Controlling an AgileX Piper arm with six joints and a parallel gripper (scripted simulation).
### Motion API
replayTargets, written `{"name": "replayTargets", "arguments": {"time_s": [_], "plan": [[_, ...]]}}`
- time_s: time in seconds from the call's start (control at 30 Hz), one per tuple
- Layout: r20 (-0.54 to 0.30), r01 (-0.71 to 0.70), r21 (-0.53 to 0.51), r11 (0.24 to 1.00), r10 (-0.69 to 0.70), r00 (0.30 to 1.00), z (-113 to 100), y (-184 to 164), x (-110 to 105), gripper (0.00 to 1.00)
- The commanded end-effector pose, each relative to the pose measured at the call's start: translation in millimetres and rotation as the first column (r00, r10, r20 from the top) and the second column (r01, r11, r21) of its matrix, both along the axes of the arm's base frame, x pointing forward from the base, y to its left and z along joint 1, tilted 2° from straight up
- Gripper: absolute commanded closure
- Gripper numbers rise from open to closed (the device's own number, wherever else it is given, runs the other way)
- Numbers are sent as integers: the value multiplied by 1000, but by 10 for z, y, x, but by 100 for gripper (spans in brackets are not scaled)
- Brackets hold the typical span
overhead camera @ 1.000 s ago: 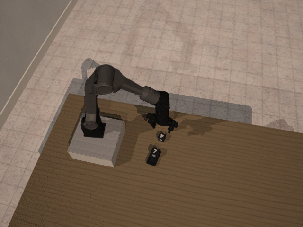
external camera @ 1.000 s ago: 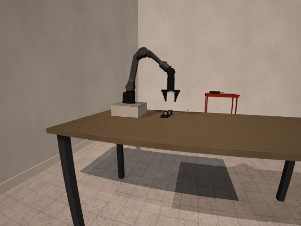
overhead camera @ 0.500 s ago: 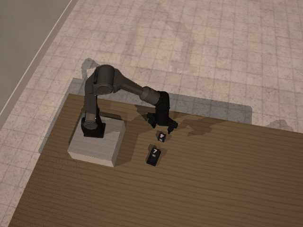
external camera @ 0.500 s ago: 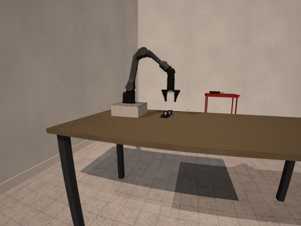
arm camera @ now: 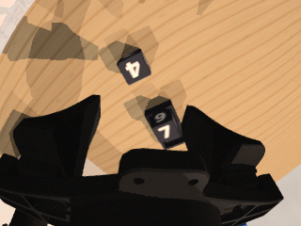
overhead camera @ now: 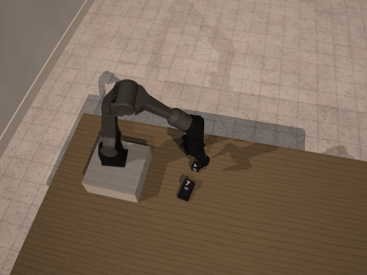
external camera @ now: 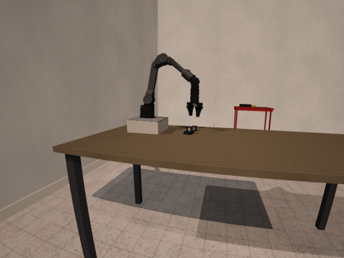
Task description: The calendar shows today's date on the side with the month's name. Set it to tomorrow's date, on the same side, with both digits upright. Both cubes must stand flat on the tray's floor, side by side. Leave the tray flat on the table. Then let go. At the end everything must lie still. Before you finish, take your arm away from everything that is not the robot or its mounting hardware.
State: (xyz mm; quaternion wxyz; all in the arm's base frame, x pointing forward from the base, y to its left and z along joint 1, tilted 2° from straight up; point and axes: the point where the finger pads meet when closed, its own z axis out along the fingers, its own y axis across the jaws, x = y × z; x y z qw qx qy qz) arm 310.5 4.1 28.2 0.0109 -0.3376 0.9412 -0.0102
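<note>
On brown wooden table (overhead camera: 252, 207) (external camera: 222, 150) (arm camera: 235, 61), small black rectangular tray (overhead camera: 183, 197) (external camera: 187, 133) (arm camera: 175, 144) holds one black cube (overhead camera: 187, 183) (external camera: 189, 129) (arm camera: 163, 123), white 7 on top. Other black cube (overhead camera: 194, 166) (external camera: 194, 128) (arm camera: 134, 69), white 4 on top, sits outside tray, near it. Black jaws (overhead camera: 202, 163) (external camera: 194, 115) wide apart, holding nothing, above table.

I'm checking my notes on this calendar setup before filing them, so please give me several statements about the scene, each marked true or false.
1. The black gripper is open. True.
2. Both black cubes with white digits stand in the black tray. False: one cube is on the brown wooden table, outside the tray.
3. The top of the cube in the tray shows a 7. True.
4. The loose cube touches the tray. False: a gap separates them.
</note>
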Motion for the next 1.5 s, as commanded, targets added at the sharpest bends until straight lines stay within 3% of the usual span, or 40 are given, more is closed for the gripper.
{"name": "replayTargets", "arguments": {"time_s": [0.0,0.1,0.13,0.23,0.33,0.4,0.43,0.5,0.53,0.63,0.67,0.73,0.77,0.87,0.97,1.0,1.13,1.23,1.37,1.47], "plan": [[9,160,-2,987,-159,987,15,-49,-5,0],[11,382,6,924,-382,924,16,-119,-21,0],[11,388,6,922,-388,922,16,-121,-21,0],[11,597,16,802,-597,802,18,-193,-39,0],[11,609,16,793,-609,793,18,-197,-40,0],[10,738,23,675,-738,675,19,-249,-54,0],[10,739,23,673,-740,673,19,-250,-55,0],[7,847,30,531,-847,531,20,-302,-69,0],[7,848,30,530,-848,530,20,-302,-70,0],[2,951,38,308,-951,308,22,-373,-92,0],[1,957,38,287,-958,287,22,-379,-94,0],[-4,992,43,117,-993,118,23,-429,-111,0],[-6,998,44,47,-999,47,23,-449,-119,0],[-6,998,45,34,-999,34,23,-453,-120,0],[-15,978,49,-202,-979,-201,25,-519,-145,0],[-15,978,49,-203,-979,-202,25,-520,-145,0],[-25,886,51,-461,-887,-460,26,-596,-176,0],[-32,797,51,-602,-798,-601,27,-641,-195,0],[-38,687,50,-725,-689,-724,28,-686,-214,0],[-39,666,50,-745,-667,-744,28,-691,-215,0]]}}
